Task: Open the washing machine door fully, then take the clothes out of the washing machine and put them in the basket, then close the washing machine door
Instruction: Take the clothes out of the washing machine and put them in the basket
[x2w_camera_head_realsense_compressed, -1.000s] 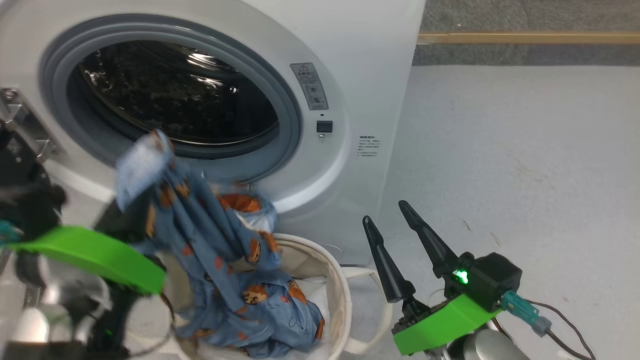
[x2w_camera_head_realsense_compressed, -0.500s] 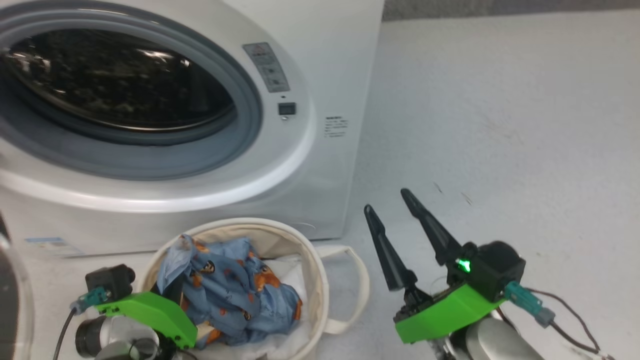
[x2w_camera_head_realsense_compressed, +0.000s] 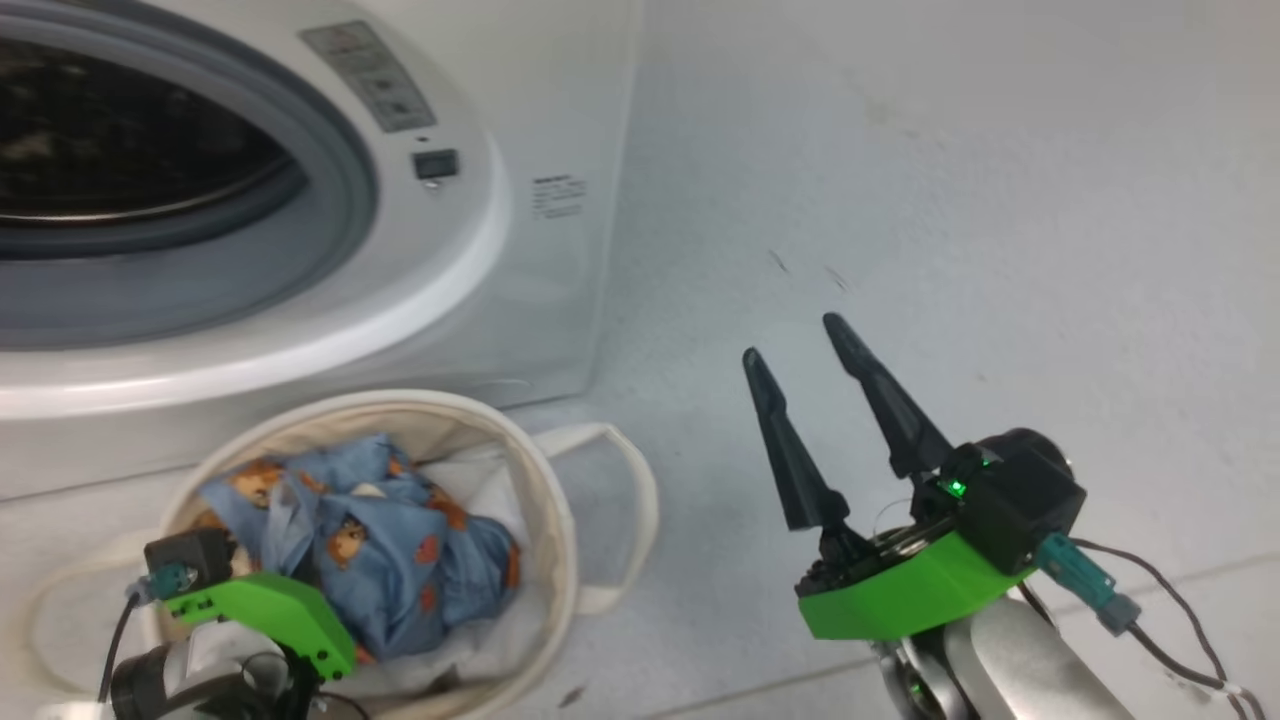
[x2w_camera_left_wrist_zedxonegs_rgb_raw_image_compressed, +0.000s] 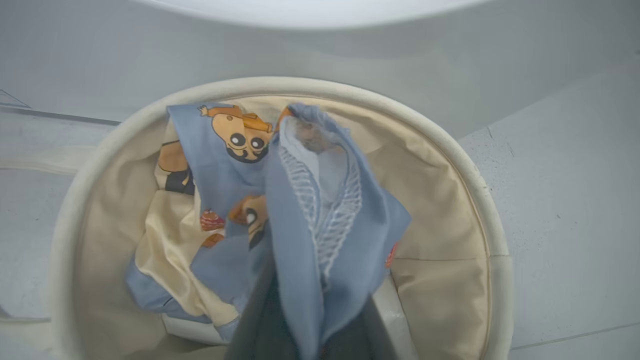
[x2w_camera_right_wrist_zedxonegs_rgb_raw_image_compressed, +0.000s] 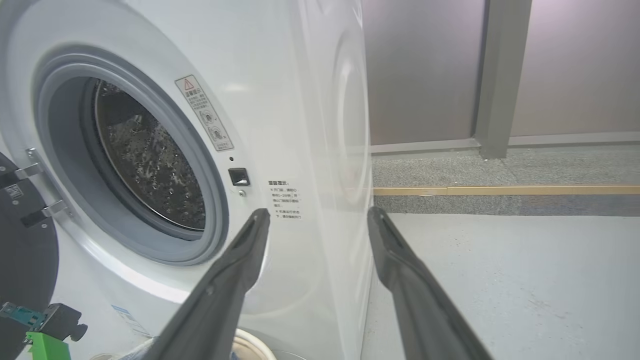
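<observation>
**Left gripper** (x2w_camera_left_wrist_zedxonegs_rgb_raw_image_compressed: 315, 322): its fingers are clamped on a fold of the clothes (x2w_camera_left_wrist_zedxonegs_rgb_raw_image_compressed: 300, 210), low inside the basket (x2w_camera_head_realsense_compressed: 548, 530). The blue printed garment lies bunched there on the white liner (x2w_camera_head_realsense_compressed: 475, 640). Nothing hangs over the rim.

**Risk 1:** the fold is draped round both fingers. When they part and the arm rises, I judge the cloth may cling. It could then be dragged back out, or it could tip the light basket.

**Risk 2:** the basket stands on the floor (x2w_camera_head_realsense_compressed: 950, 200) just in front of the washing machine (x2w_camera_head_realsense_compressed: 540, 130), below its opening. It may foul the swing of the washing machine door (x2w_camera_right_wrist_zedxonegs_rgb_raw_image_compressed: 20, 260) at closing. Whether the door would clear the rim I cannot tell.

**Risk 3:** one loop handle (x2w_camera_head_realsense_compressed: 590, 432) reaches toward the right gripper (x2w_camera_head_realsense_compressed: 790, 338). That gripper hangs above the floor, apart from the basket, with its fingers spread wide and empty. A low sweep leftward could catch the loop.

**Views compared:**
- The left wrist view gives the grip itself and the cream parts of the garment.
- In the head view those fingers are buried in cloth, and the green mount (x2w_camera_head_realsense_compressed: 250, 605) marks that arm.
- The right wrist view gives the drum (x2w_camera_right_wrist_zedxonegs_rgb_raw_image_compressed: 150, 165), with no cloth in the part that is visible. It also gives the open door's black edge at far left.
- The head view cuts the opening to a dark band.
</observation>
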